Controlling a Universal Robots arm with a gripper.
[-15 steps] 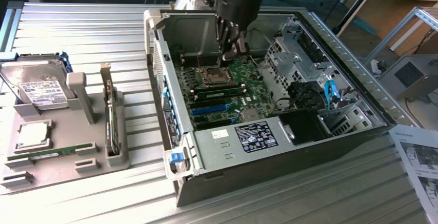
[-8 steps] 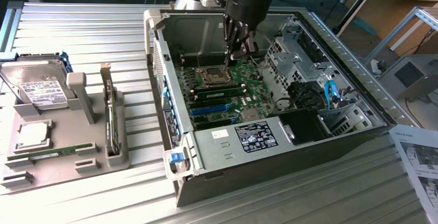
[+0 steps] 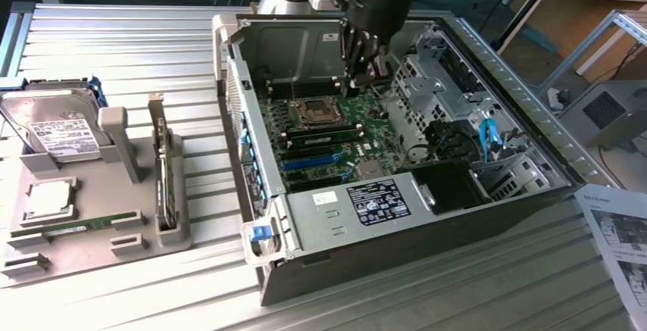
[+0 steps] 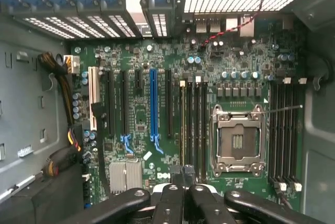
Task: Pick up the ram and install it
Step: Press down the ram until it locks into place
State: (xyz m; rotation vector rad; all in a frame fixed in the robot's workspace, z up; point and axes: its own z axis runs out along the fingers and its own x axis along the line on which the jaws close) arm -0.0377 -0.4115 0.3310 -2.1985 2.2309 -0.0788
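ribbed metal workbench underneath, open computer case lying on its side. fingers clenched together, nothing visibly gripped, tips well above the memory slots beside the cpu socket. gripper hanging inside the case over the motherboard's upper edge, near the socket. further out, blue expansion slot, power supply with label, drive cage. ram, a thin green stick, lying flat at the front of the grey parts tray on the exterior view's left, well apart from the gripper. same tray holding a hard drive, a cpu and an upright card.
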